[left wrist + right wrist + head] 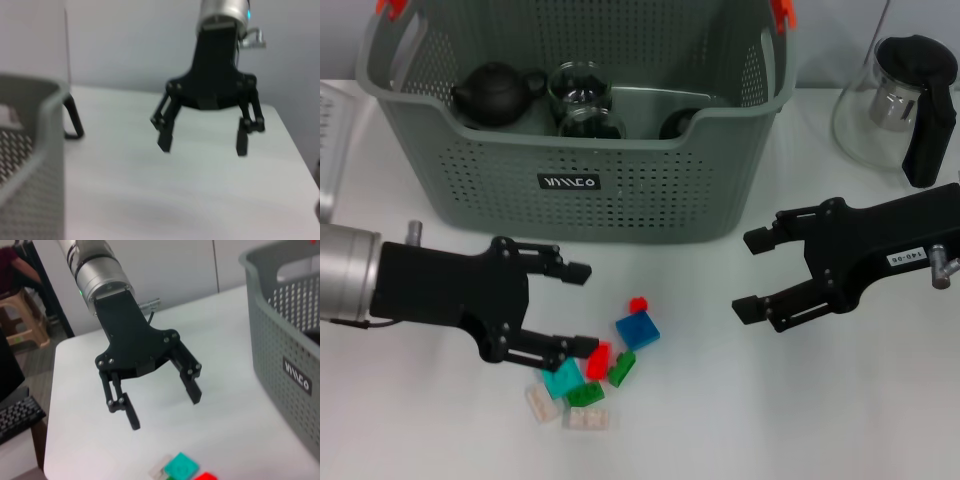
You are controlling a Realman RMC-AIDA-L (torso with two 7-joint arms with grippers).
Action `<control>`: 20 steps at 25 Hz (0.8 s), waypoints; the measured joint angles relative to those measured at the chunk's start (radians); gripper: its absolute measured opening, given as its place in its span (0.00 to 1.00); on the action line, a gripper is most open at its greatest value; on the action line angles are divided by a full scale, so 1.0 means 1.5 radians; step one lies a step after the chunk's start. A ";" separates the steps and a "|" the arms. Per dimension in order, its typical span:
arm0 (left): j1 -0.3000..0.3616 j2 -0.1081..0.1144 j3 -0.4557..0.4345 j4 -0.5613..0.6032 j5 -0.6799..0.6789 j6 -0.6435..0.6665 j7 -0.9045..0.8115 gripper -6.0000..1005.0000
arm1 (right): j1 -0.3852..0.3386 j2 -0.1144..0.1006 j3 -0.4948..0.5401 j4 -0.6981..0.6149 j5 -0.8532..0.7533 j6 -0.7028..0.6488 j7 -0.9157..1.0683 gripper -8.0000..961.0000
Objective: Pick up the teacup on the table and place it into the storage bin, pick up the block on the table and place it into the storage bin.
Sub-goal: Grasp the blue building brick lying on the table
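The grey-green storage bin (570, 205) stands at the back centre. Inside it sit two glass teacups (577, 85) and a black teapot (498, 93). In front of it a pile of small blocks lies on the white table: blue (637, 329), red (599, 359), green (622, 368), teal (562, 379) and clear ones. My left gripper (583, 308) hovers open just left of the pile, its lower fingertip close to the red block. My right gripper (745, 275) hangs open to the right of the pile, holding nothing. The right wrist view shows the left gripper (165, 409) above the teal block (181, 466).
A glass pitcher (905, 105) with a black lid and handle stands at the back right. A pale object (328, 130) pokes in at the left edge. The bin's wall (285, 355) rises close behind both grippers. The table edge (52, 405) lies beyond the left arm.
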 joint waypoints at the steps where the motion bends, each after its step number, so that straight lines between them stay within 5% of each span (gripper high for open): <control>1: -0.002 -0.001 0.012 0.000 0.007 -0.003 -0.009 0.78 | 0.004 -0.002 0.002 0.007 -0.007 -0.003 0.002 0.98; 11: -0.009 -0.006 0.062 0.014 0.075 -0.013 -0.092 0.78 | 0.008 0.003 0.004 0.018 -0.036 -0.009 0.004 0.98; 20: -0.003 -0.017 0.115 0.106 0.168 -0.014 -0.209 0.78 | 0.012 0.007 0.004 0.028 -0.036 0.008 -0.001 0.98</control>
